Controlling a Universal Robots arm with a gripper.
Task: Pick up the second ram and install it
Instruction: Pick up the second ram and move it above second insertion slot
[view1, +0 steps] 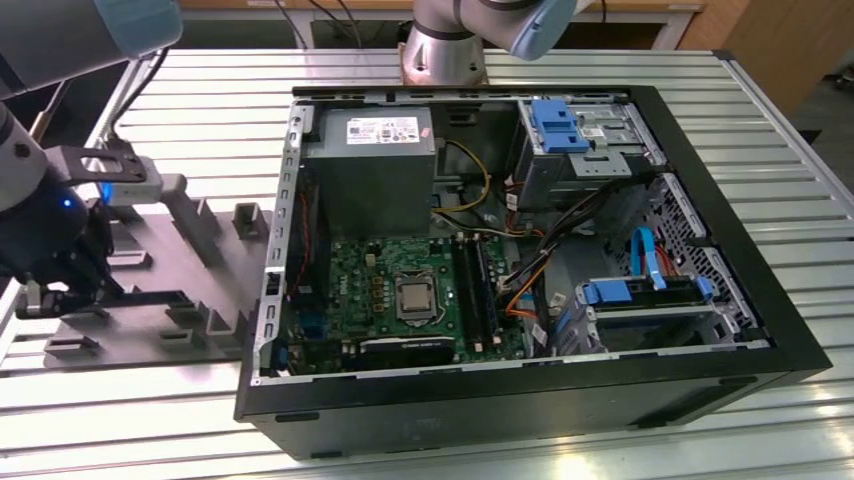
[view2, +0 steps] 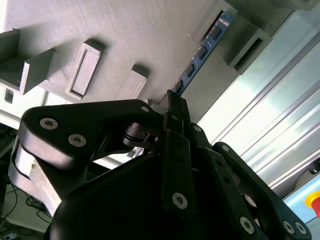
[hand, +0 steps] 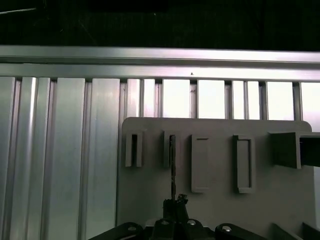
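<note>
1. Pincer of mine (view2: 172, 102) is drawn narrow, pinched on the near end of the second ram (view2: 202, 52).
2. That stick stands on edge in a slot of the grey holder (view2: 125, 30), running straight away from me in both wrist views.
3. The grey holder lies flat on the ribbed metal worktop (hand: 60, 150).
4. In the exterior view my pincer hangs low over the grey holder, at the exterior view's left of the open computer case (view1: 747, 330), whose motherboard (view1: 387, 270) faces up.

Silver-grey arm (view1: 447, 55) with pale blue joint caps, black linked claw (view2: 172, 102) with round silver screw heads.
</note>
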